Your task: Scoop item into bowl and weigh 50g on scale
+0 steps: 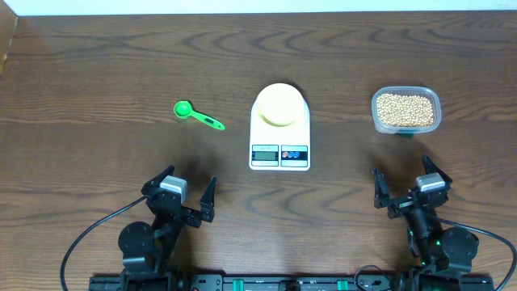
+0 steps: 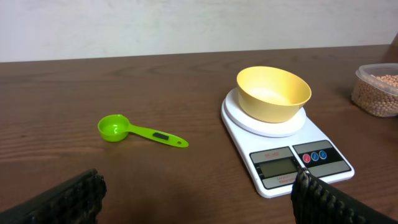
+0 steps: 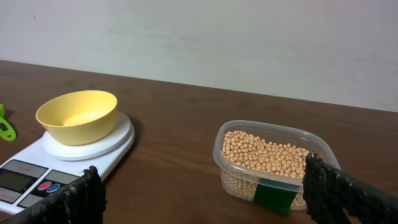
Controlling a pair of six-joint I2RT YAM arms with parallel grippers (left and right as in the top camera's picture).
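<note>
two grippers: left gripper [image 1: 184, 186] and right gripper [image 1: 406, 179] both sit raised at the near edge, jaws spread wide, nothing between them
bowl: pale yellow bowl [image 1: 279, 105] sits centred on the round far platform of the scale, empty as far as i can see, already placed to be weighed
scale: white scale [image 1: 279, 153] mid-table [image 1: 97, 73], display and buttons turned to the near side, likely so the reading faces the arms
beans: heap of tan beans [image 1: 405, 111] in a clear tub [image 1: 437, 101], far right, well apart from the scale, on the right arm's side
scoop: green scoop [image 1: 198, 116] lies flat to the left of the scale, handle pointing toward it, on the left arm's side
layout: tool on one side, beans on the other, bowl between; i'd judge nothing is scooped yet
writing: display looks blank; print above it too small to read; red and blue buttons unmarked from here; green sticker [image 3: 273, 196] on the tub's near wall shows no legible text
</note>
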